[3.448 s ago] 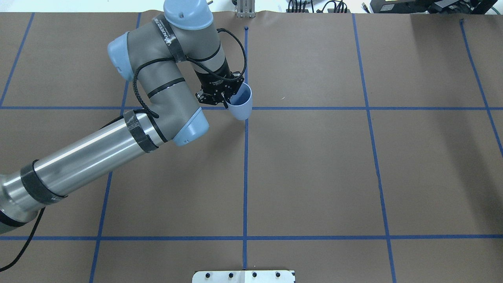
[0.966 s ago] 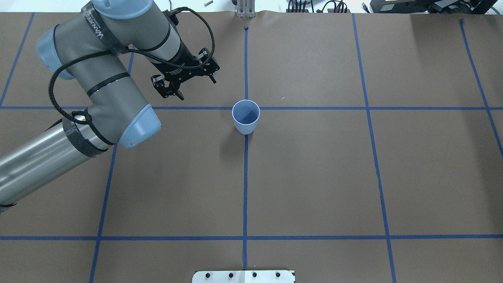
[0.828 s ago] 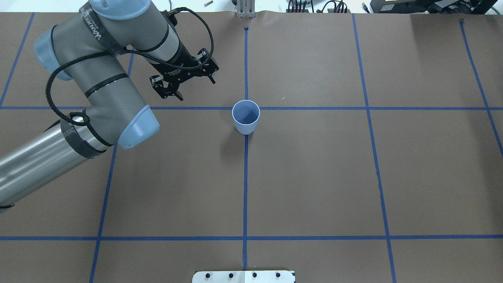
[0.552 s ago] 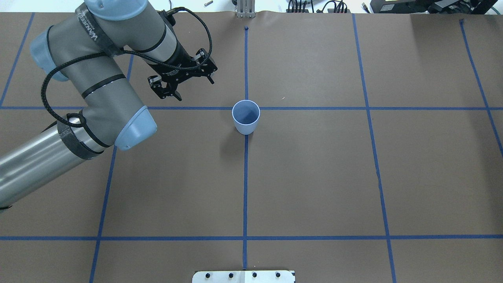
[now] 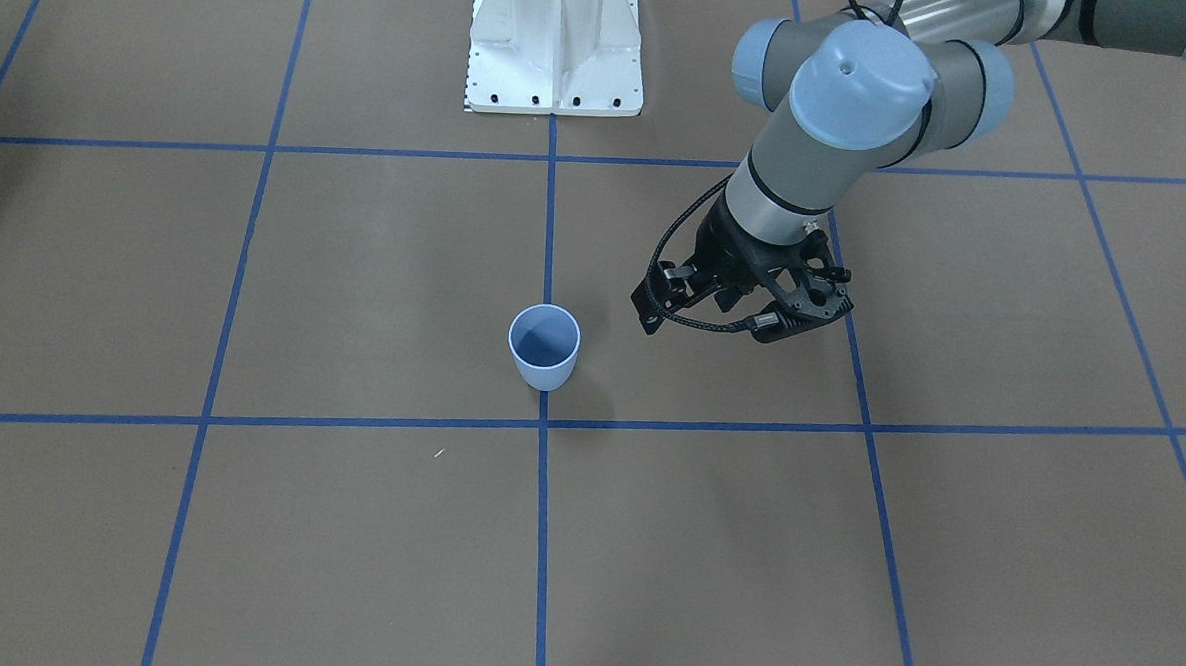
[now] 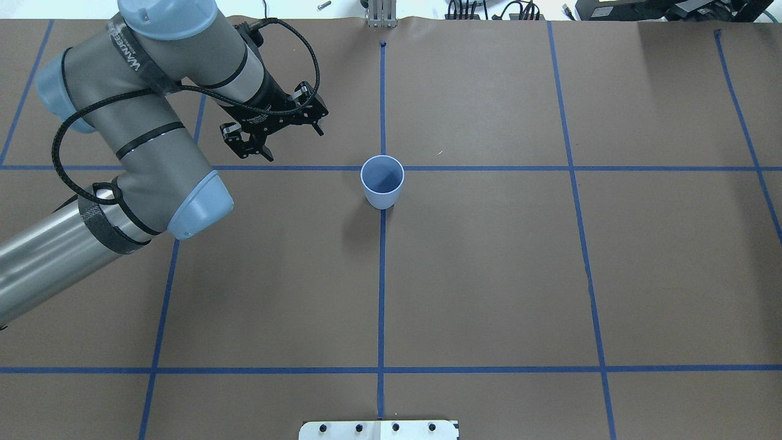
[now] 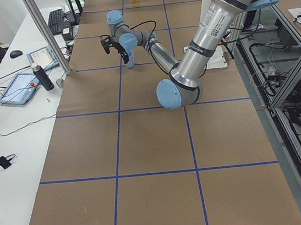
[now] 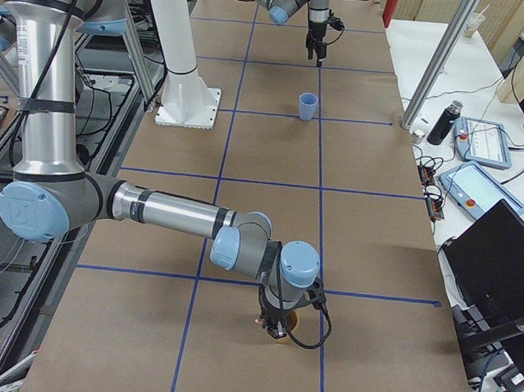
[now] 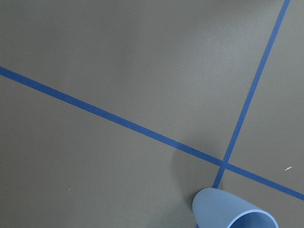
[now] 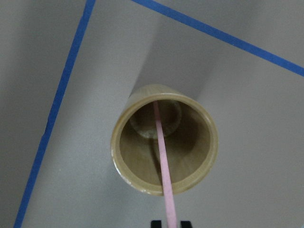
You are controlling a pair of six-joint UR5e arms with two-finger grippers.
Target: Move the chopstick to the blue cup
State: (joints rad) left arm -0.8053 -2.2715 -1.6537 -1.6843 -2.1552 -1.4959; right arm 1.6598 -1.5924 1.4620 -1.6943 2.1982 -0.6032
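The blue cup (image 6: 382,182) stands upright and empty on the centre tape cross; it also shows in the front view (image 5: 543,347) and the left wrist view (image 9: 232,212). My left gripper (image 6: 293,145) is open and empty, raised to the left of the cup and apart from it (image 5: 708,328). A pale pink chopstick (image 10: 161,152) stands slanted in a tan bamboo cup (image 10: 164,145). Its upper end runs up between the fingertips of my right gripper (image 10: 169,223), which is closing on it. In the exterior right view this gripper (image 8: 279,327) is low over the bamboo cup at the table's near end.
The white robot base plate (image 5: 556,41) sits at the table's robot side. Blue tape lines (image 6: 382,275) grid the brown table. A bottle (image 8: 441,122) and tablets (image 8: 483,139) lie on the white side bench beyond the table edge.
The left gripper has let go of the blue cup, which was tilted and now stands upright. The left arm has drawn back to the left, away from the cup.
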